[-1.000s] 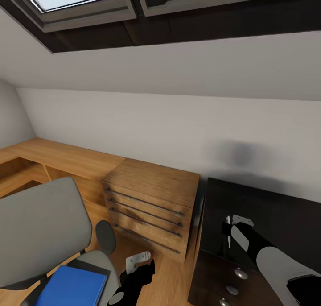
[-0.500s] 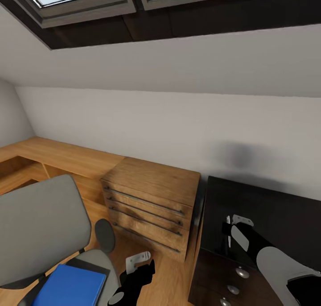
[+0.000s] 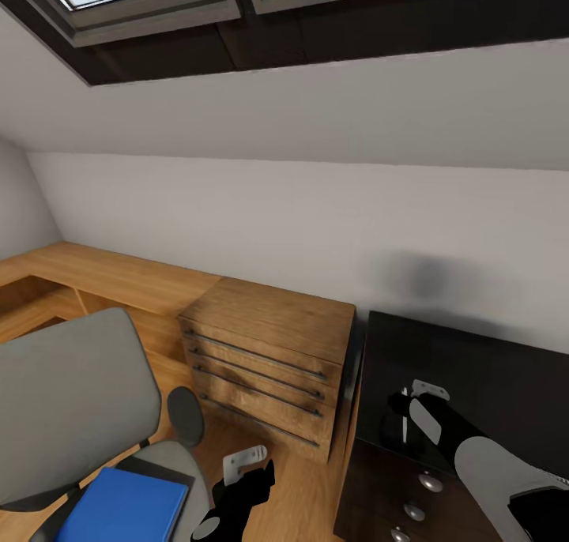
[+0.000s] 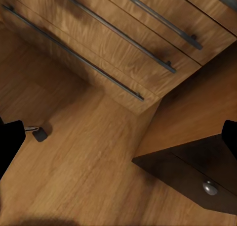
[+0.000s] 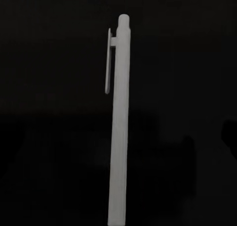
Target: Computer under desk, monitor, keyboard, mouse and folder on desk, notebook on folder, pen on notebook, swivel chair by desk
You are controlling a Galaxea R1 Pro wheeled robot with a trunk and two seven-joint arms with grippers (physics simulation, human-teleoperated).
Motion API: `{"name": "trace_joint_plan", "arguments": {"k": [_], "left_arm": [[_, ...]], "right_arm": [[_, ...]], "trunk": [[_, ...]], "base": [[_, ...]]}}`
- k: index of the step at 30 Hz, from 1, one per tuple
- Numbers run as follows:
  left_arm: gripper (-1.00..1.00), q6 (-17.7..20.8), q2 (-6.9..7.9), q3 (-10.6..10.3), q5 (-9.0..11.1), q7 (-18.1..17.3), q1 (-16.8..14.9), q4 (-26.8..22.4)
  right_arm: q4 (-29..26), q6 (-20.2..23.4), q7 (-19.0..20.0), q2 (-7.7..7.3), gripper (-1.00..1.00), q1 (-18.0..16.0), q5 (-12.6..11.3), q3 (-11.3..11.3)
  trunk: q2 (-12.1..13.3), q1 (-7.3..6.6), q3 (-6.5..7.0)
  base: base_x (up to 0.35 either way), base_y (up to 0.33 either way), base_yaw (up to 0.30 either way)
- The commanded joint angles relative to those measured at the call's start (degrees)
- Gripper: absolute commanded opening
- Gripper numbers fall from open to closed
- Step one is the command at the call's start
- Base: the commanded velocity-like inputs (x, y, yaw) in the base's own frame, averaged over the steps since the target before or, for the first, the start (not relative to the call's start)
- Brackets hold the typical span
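The swivel chair point(image 3: 71, 400) with its grey back stands at the lower left. The blue folder point(image 3: 126, 506) lies flat on its seat, and a dark flat edge shows under the folder's far side. My left gripper point(image 3: 249, 459) hangs open over the wood floor between the chair and the desk point(image 3: 490, 368); its fingers point(image 4: 229, 137) are spread wide. My right gripper point(image 3: 411, 400) is low over the desk's near left corner. The white pen point(image 3: 405, 419) is right at its tips and centred in the right wrist view point(image 5: 118, 127). The black fingers merge with the black top.
A wooden drawer chest point(image 3: 269, 321) stands against the sloping wall between chair and desk, its long handles close in the left wrist view point(image 4: 123, 33). Black desk drawers with silver knobs point(image 3: 431, 483) face me. A low wooden ledge point(image 3: 103, 269) runs along the left wall.
The head view has drifted slightly. The dark shape left of the pen by my right gripper has widened a little. Chair, folder and left gripper stay as they were.
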Motion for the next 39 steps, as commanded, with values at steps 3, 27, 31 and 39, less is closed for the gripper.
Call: {"name": "trace_joint_plan", "arguments": {"k": [3,27,31,39], "left_arm": [[1.00,0.22,0.06,-0.09,0.16,0.40,-0.06,-0.10],[1.00,0.23,0.12,0.04,0.16,0.40,-0.06,0.25],[1.00,0.21,0.42,0.00,0.14,0.40,-0.06,0.25],[1.00,0.14,1.49,-0.05,0.07,0.41,-0.06,0.25]], "right_arm": [[-0.25,0.23,-0.42,-0.06,1.00,-0.02,-0.49,0.46],[-27.90,5.37,-13.54,4.39,1.00,6.04,-0.74,1.05],[-31.16,6.68,-14.69,6.23,1.00,7.63,-0.53,2.57],[-32.33,7.50,-15.17,8.47,1.00,8.22,-0.41,5.04]], "trunk": [[-0.05,0.01,-0.07],[-0.05,0.01,-0.07],[-0.05,0.01,-0.07],[-0.05,0.01,-0.07]], "base": [[0.000,0.000,0.000],[0.000,0.000,0.000],[0.000,0.000,0.000],[0.000,0.000,0.203]]}}
